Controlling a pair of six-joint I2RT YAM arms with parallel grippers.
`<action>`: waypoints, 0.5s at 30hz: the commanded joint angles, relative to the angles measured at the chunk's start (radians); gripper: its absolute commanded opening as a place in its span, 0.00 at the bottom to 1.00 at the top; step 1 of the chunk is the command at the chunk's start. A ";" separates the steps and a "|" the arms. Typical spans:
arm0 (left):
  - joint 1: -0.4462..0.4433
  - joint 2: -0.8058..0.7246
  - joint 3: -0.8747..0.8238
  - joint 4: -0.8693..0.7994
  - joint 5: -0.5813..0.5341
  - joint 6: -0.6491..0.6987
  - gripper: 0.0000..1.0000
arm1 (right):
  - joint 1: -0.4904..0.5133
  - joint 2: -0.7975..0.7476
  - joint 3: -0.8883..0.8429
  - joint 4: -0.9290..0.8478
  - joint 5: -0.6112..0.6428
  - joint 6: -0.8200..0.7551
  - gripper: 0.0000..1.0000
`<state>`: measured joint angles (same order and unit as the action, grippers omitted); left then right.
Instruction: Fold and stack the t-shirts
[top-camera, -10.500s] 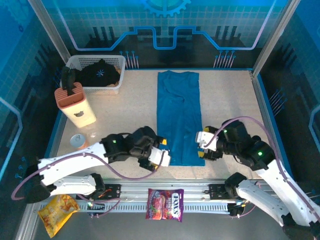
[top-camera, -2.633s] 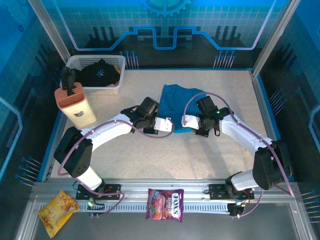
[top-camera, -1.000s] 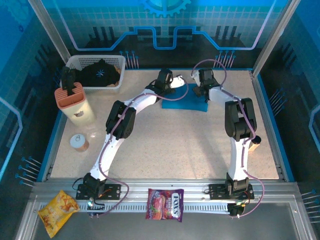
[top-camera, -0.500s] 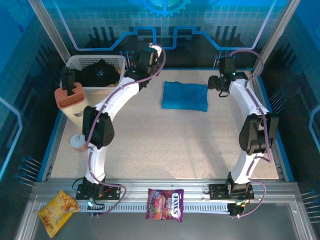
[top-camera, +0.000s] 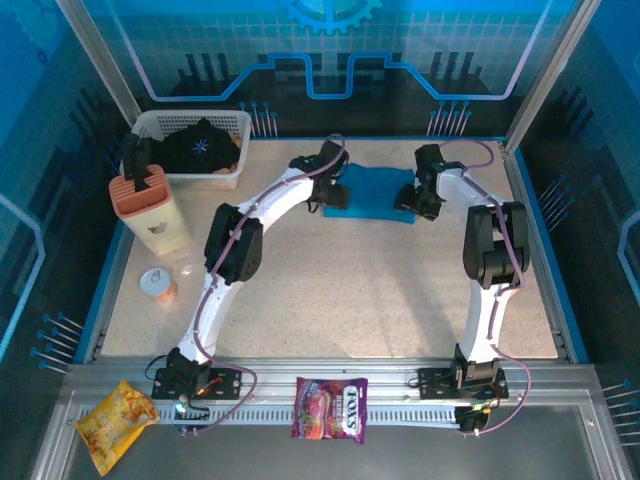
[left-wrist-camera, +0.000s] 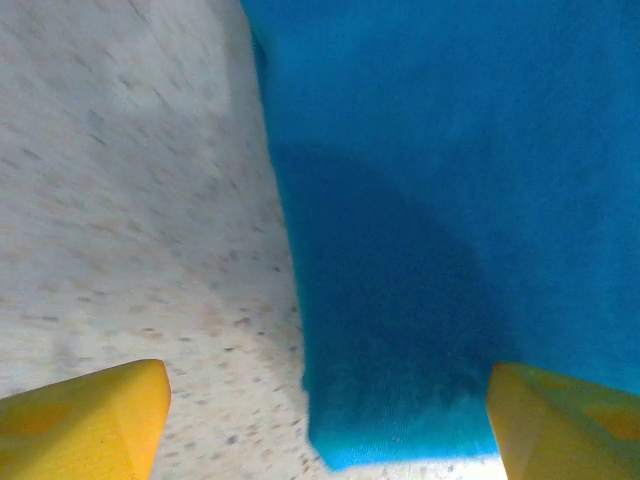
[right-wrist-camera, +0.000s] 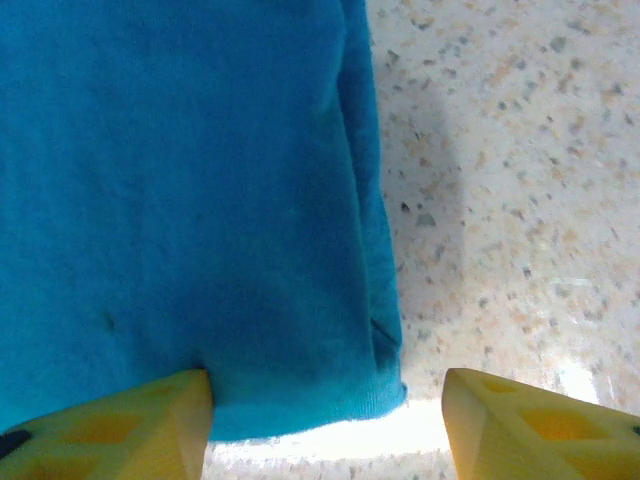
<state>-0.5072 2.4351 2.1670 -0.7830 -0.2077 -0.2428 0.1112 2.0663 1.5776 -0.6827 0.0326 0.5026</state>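
A: Where's the teal t-shirt (top-camera: 372, 193)?
B: Far-centre of the table (top-camera: 330, 290), folded to a flat rectangle. L gripper (left-wrist-camera: 325, 420) is at its left edge, R gripper (right-wrist-camera: 325, 425) at its right.
A: Holding it?
B: No. Both are spread wide, each straddling a near corner, w/ one yellow fingertip (left-wrist-camera: 565, 420) over cloth and the other over bare tabletop. Only the tips show at frame bottom, so can't tell if they touch. L wrist view is blurry too.
A: And the black t-shirt (top-camera: 215, 157)?
B: Bunched in the white basket (top-camera: 185, 180), far-left corner. Pale starburst print (top-camera: 201, 146) faces up; the rest is partly hidden by the basket wall.
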 joint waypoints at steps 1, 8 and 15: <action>0.011 0.047 0.091 -0.051 0.032 -0.077 0.83 | 0.006 0.055 0.061 0.022 0.003 0.019 0.53; 0.010 0.127 0.114 -0.008 0.055 -0.095 0.67 | 0.006 0.165 0.119 0.047 -0.058 0.008 0.22; 0.051 0.217 0.229 -0.055 0.031 -0.099 0.16 | 0.006 0.292 0.245 0.033 -0.101 -0.009 0.00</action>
<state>-0.4950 2.5980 2.3440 -0.7895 -0.1658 -0.3252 0.1108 2.2719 1.7782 -0.6361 -0.0433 0.5011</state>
